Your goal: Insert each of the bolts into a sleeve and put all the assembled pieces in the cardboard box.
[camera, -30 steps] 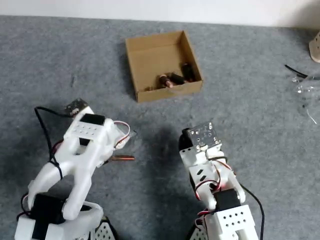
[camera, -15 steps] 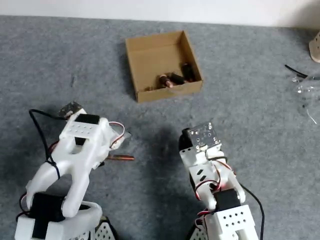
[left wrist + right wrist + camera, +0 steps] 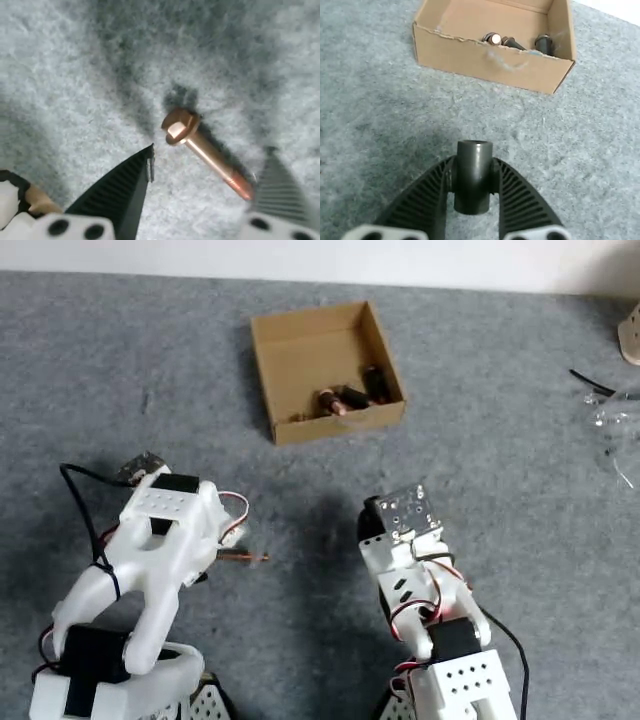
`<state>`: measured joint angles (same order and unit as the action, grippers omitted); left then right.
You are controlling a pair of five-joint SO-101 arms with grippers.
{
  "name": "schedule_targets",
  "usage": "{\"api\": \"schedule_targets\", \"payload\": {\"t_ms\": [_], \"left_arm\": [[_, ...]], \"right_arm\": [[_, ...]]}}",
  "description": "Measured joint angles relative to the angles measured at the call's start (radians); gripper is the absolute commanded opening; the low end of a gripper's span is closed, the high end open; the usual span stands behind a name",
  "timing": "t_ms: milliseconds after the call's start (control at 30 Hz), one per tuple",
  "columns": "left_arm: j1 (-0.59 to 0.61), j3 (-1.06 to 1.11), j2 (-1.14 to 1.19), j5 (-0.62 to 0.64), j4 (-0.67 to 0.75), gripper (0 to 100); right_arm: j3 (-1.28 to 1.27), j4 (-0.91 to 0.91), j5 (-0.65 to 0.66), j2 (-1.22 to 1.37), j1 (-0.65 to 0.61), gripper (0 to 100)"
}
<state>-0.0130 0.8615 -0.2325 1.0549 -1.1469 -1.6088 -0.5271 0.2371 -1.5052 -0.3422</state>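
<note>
Cardboard box (image 3: 340,423) held several assembled pieces (image 3: 345,398). One bolt (image 3: 205,152) lay loose on the grey surface (image 3: 500,470), between the spread fingers (image 3: 125,185) of the left gripper (image 3: 210,156), not gripped. Right gripper (image 3: 473,170) pinched an upright sleeve (image 3: 474,157) near the box. Judged: apparently the last pair; insertion and boxing not yet done.

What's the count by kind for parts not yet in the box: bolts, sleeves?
Loose bolt, lying on the table: 1
Empty sleeve, held in the right gripper: 1
Total: 2
</note>
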Motion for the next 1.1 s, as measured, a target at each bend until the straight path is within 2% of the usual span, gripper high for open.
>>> {"api": "schedule_targets", "payload": {"t_ms": [200, 367, 767, 1100], "left_arm": [[0.000, 0.034, 0.000, 0.000, 0.054, 1], [0.000, 0.084, -0.006, 0.002, 0.130, 1], [0.002, 0.040, -0.002, -0.006, 0.115, 1], [0.006, -0.284, 0.000, -0.402, -0.094, 0]], "right_arm": [[0.000, 0.000, 0.000, 0.000, 0.000, 0.5], [0.000, 0.000, 0.000, 0.000, 0.000, 0.5], [0.000, 0.000, 0.000, 0.000, 0.000, 0.5], [0.000, 0.000, 0.000, 0.000, 0.000, 0.5]]}}
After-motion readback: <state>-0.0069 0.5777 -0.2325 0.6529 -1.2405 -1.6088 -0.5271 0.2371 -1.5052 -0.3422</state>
